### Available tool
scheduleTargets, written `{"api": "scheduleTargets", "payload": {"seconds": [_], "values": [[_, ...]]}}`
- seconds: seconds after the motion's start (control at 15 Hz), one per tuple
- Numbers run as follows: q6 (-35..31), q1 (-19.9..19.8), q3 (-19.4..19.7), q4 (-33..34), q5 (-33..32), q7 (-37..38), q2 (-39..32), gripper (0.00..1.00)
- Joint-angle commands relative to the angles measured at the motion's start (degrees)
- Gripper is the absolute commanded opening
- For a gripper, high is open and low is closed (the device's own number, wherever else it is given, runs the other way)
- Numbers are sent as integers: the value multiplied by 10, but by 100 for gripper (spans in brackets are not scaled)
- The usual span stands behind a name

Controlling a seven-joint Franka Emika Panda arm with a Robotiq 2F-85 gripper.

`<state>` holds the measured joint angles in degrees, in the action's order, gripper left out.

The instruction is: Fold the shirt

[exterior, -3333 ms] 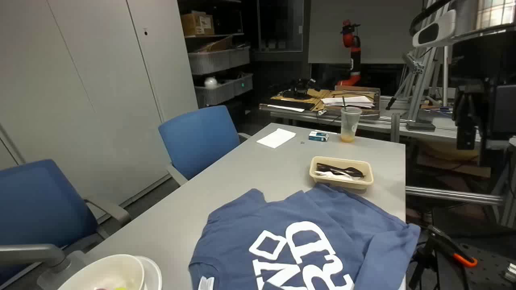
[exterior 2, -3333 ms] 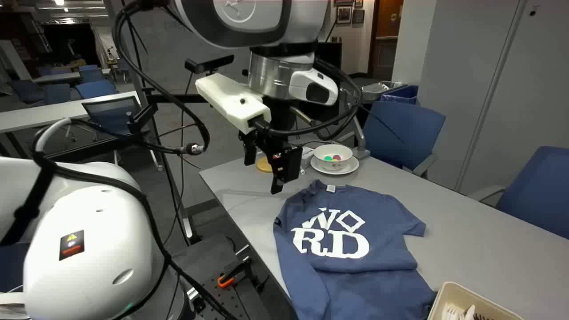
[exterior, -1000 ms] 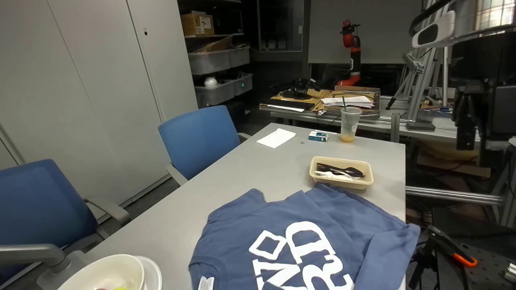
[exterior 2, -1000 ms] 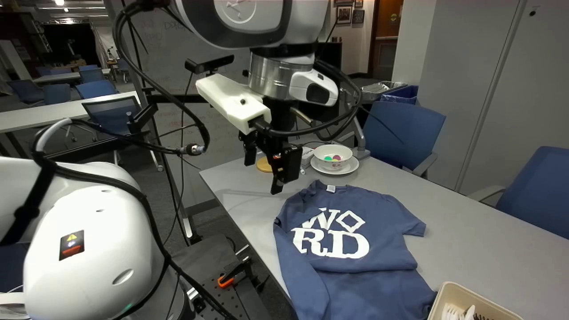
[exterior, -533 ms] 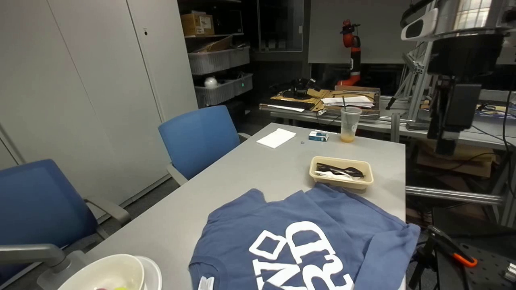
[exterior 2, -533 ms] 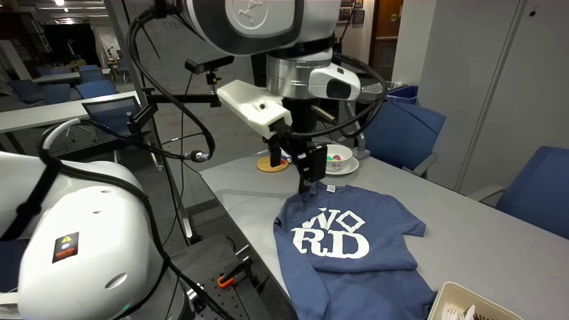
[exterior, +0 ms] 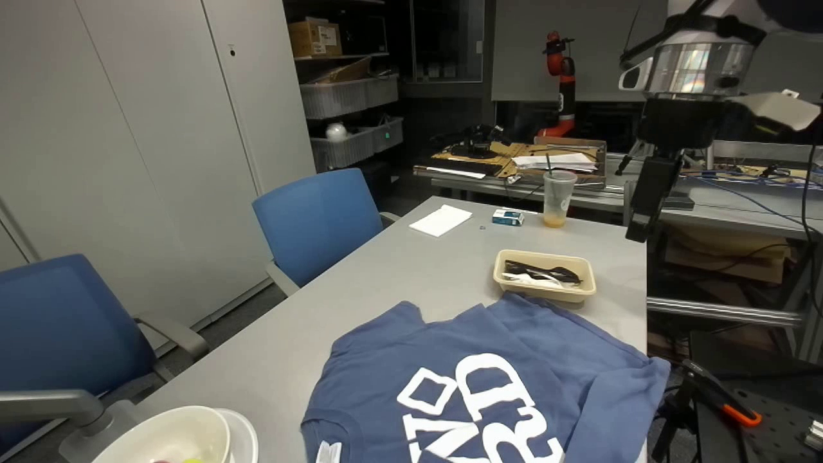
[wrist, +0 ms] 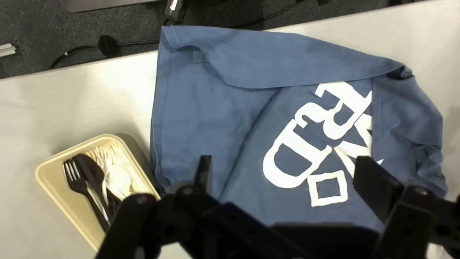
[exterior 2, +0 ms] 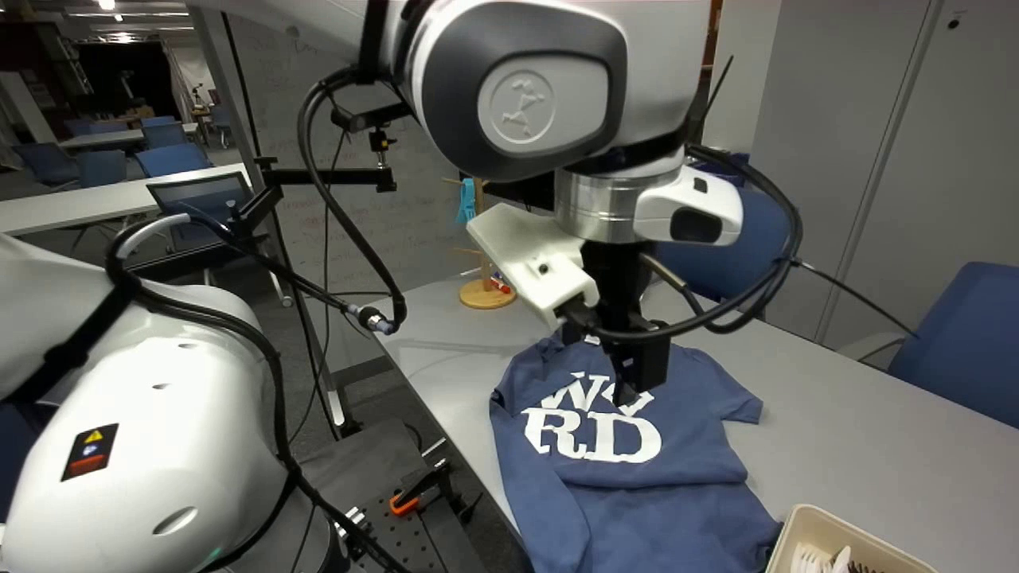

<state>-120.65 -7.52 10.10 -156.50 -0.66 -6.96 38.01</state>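
Observation:
The slate-blue shirt (exterior: pixel 476 386) lies front up on the table in both exterior views, its white lettering (exterior 2: pixel 593 434) partly covered. One long side is folded inward as a flap (wrist: pixel 280 61), which crosses the lettering in the wrist view. A hem corner (wrist: pixel 170 34) pokes past the table edge. On the opposite side a short sleeve (exterior 2: pixel 736 406) sticks out flat. My gripper (wrist: pixel 284 162) hangs above the shirt, apart from it, jaws wide with nothing between them. In an exterior view the gripper (exterior 2: pixel 603 362) hides the collar and part of the top lettering.
A beige cutlery tray (wrist: pixel 54 180) sits close beside the hem. Near the collar end stand a white bowl (exterior: pixel 193 427) and a plate (exterior: pixel 244 437). Farther off are a plastic cup (exterior: pixel 558 199), a small box (exterior: pixel 508 217) and a paper pad (exterior: pixel 441 220). A wooden stand (exterior 2: pixel 487 296) is near a corner.
After hanging still beside the collar, my gripper has swung out over the table to above the shirt's lettering and turned somewhat. Its jaws remain wide. The shirt has not moved.

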Motion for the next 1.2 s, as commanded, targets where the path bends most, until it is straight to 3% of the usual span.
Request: {"api": "scheduleTargets", "payload": {"seconds": [0.0,0.73,1.13], "values": [[-59,-11,5,1,2,11,-63,100],[-78,-7,10,2,13,4,-120,100],[-144,-16,26,-9,24,13,-193,100]]}}
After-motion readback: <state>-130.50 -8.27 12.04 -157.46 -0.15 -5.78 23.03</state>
